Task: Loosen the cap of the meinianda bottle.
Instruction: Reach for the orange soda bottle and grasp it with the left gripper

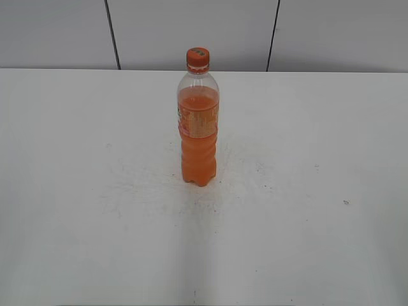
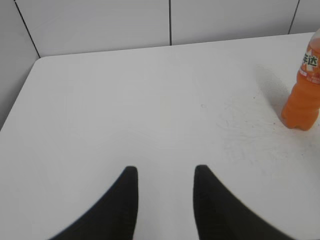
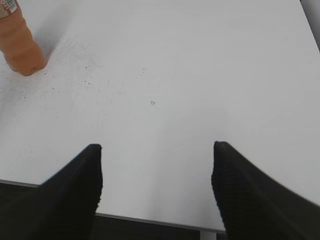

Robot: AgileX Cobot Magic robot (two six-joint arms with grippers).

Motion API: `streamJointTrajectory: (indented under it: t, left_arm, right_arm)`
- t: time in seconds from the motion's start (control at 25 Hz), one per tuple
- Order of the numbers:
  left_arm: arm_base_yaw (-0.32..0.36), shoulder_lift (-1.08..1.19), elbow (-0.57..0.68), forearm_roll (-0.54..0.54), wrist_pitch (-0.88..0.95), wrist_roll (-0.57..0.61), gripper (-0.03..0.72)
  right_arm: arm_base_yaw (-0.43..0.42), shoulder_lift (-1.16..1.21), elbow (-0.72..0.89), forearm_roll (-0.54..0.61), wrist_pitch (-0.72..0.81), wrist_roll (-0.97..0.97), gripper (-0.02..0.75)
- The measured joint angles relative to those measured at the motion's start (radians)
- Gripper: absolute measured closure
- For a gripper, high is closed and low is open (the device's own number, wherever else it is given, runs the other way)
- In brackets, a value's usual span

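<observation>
Scuffed white table [image 1: 95, 191], grey panelled wall [image 1: 191, 32] behind

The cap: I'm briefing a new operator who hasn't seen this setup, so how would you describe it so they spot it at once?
Start at the white table, where one tall meinianda bottle of orange liquid stands upright near the middle. The cap is the small round orange piece on its very top, above the clear neck. A small greenish mark on top sets it apart from the orange label band lower down.
</observation>
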Motion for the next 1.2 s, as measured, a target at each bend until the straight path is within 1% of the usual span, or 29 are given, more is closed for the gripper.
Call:
streamJointTrajectory:
  t: [1.2]
  left_arm:
    - [0.0, 0.0, 0.0, 0.0, 0.0, 0.0, 0.449]
  right_arm:
    - [0.0, 0.0, 0.0, 0.0, 0.0, 0.0, 0.225]
